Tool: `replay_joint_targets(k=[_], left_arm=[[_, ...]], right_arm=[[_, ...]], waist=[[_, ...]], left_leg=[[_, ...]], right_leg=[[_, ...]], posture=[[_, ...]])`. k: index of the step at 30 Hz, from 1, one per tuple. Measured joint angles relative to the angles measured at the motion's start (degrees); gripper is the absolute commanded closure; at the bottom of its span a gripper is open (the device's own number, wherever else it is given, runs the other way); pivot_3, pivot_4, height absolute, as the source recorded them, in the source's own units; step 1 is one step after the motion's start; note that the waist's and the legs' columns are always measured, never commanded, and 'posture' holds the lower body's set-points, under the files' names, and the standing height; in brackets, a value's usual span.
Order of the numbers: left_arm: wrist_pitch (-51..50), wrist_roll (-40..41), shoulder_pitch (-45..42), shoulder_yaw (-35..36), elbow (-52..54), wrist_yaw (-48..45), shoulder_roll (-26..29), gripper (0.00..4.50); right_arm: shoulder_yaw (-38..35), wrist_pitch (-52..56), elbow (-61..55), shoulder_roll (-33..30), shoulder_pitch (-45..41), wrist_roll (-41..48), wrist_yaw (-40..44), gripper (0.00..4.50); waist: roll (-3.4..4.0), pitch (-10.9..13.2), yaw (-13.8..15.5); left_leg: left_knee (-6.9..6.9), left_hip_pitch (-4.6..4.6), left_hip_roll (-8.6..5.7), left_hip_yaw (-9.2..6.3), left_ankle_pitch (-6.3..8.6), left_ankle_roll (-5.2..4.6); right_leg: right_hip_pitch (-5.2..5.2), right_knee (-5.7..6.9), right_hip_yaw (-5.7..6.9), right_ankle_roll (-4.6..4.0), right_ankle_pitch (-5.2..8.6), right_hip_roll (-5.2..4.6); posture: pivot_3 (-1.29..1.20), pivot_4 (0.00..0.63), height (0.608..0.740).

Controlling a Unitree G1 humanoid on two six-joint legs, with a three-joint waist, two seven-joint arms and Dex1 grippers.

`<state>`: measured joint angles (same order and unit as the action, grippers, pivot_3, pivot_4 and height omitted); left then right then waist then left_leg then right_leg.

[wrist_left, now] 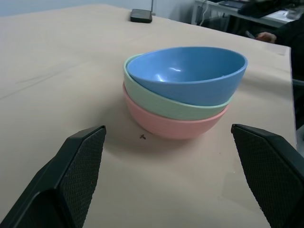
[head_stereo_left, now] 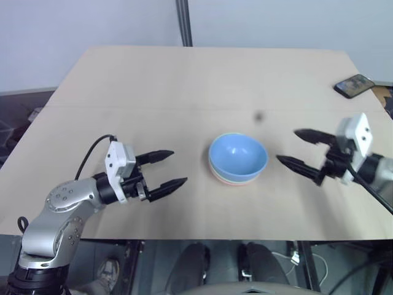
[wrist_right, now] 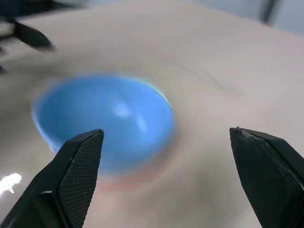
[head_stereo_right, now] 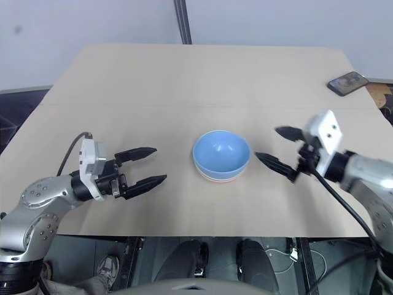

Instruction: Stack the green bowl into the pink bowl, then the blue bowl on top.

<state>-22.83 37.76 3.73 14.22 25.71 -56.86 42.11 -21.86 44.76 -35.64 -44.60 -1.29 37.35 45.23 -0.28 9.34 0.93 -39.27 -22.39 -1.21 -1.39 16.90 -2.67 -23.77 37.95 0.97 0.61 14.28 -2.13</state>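
Note:
The three bowls stand nested in one stack at the table's middle. The blue bowl (wrist_left: 190, 73) lies on top, slightly tilted, in the green bowl (wrist_left: 164, 104), which rests in the pink bowl (wrist_left: 164, 126). My left gripper (head_stereo_left: 166, 170) hovers open to the left of the stack, apart from it, fingers pointing at it. To the right of the stack my right gripper (head_stereo_left: 296, 147) is open and empty too, clear of the blue bowl (head_stereo_left: 238, 155).
A dark phone (head_stereo_left: 354, 85) lies at the table's far right corner. A small dark speck (head_stereo_left: 258, 115) marks my left eye's lens. A vertical pole (head_stereo_left: 183, 23) stands behind the far edge.

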Motion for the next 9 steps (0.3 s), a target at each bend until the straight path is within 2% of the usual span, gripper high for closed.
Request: replay_joint_targets(k=[5, 9], left_arm=[[-0.3, -2.2, 4.3, 1.6, 0.8, 2.3, 1.0, 0.0], [-2.2, -1.2, 4.6, 2.2, 1.1, 3.2, 1.1, 0.0]], right_arm=[[-5.5, -7.4, 5.0, -1.1, 12.1, -3.5, 5.8, 0.05], [-5.8, -10.2, 6.3, -1.1, 12.8, -4.3, 7.1, 0.05]], waist=[[0.01, 0.0, -0.1], [0.02, 0.0, -0.1]], left_leg=[[0.03, 0.32, 0.04, 0.02, 0.13, -0.23], [0.02, 0.42, 0.06, 0.05, 0.05, -0.24]], right_leg=[[0.27, 0.04, 0.0, 0.0, 0.01, 0.04], [0.33, 0.05, -0.05, 0.0, 0.01, 0.06]], posture=[[0.0, 0.15, 0.74], [0.0, 0.15, 0.74]])
